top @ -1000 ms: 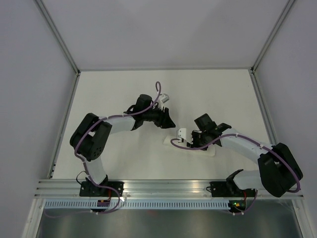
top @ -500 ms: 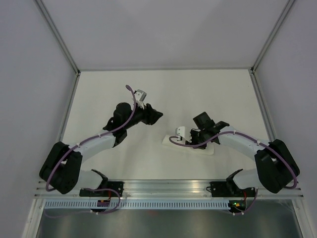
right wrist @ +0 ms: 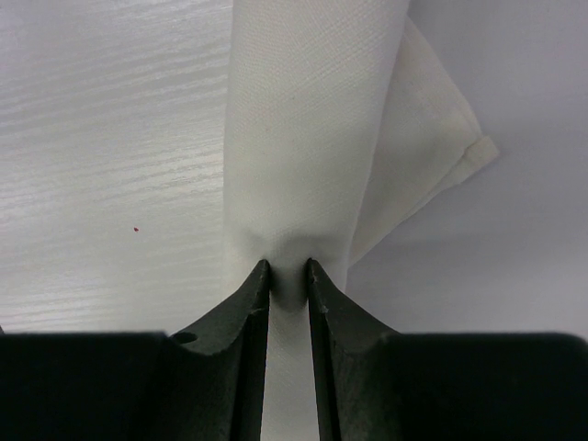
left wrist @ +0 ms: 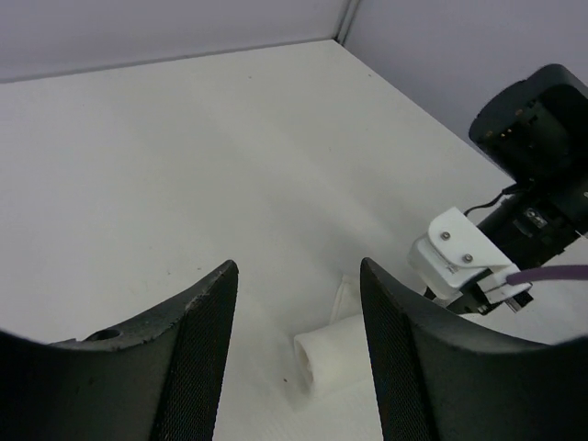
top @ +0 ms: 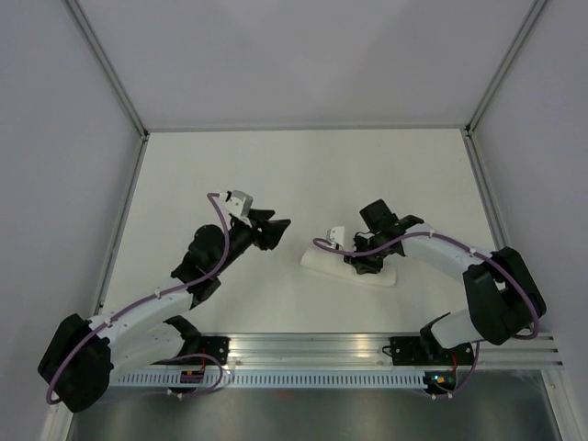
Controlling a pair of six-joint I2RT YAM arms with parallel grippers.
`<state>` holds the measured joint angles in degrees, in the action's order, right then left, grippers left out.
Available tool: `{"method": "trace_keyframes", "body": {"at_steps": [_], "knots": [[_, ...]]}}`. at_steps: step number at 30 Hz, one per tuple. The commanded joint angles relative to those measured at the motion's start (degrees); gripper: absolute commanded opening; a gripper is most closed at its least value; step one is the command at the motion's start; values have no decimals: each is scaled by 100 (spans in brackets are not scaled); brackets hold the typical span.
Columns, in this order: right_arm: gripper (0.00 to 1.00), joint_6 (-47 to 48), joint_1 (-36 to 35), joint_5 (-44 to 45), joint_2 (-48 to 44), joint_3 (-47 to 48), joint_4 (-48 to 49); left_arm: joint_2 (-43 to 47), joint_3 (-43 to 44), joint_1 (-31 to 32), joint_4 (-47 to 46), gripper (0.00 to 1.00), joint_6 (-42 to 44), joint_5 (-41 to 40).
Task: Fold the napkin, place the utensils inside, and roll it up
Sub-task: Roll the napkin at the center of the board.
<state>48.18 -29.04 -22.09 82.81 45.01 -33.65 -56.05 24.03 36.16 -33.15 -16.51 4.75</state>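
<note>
The napkin lies as a white roll in the middle of the table. In the right wrist view the napkin runs straight away from the camera, with a loose flat corner sticking out to the right. My right gripper is shut on the roll, pinching its cloth between the fingertips. From above, the right gripper sits over the roll's middle. My left gripper hangs open to the left of the roll, apart from it. Through the left gripper I see the napkin's open end. The utensils are hidden.
The white tabletop is bounded by an aluminium frame, with a rail along the near edge. Purple cables loop along both arms. The right arm's wrist fills the right side of the left wrist view.
The left arm has drawn back to the left and up, away from the roll, its jaws widening. The right gripper has stayed shut on the napkin.
</note>
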Motion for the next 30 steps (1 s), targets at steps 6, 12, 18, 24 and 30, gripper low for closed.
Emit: {"method": "trace_keyframes", "body": {"at_steps": [6, 12, 18, 24, 30], "knots": [[26, 86, 284, -366, 605, 306, -484, -520, 549, 1902, 53, 62, 2274, -1510], [28, 86, 486, -621, 807, 622, -801, -1398, 822, 2694, 1, 63, 3118, -2013], [28, 244, 732, -981, 1062, 948, -1301, -2583, 1261, 3318, 150, 67, 3971, -2312], [29, 200, 900, -1166, 1246, 1307, -1609, -3542, 1754, 3477, 229, 71, 4393, -2103], [29, 200, 952, -1263, 1300, 1361, -1689, -4106, 2308, 3494, 652, 74, 4552, -1785]]}}
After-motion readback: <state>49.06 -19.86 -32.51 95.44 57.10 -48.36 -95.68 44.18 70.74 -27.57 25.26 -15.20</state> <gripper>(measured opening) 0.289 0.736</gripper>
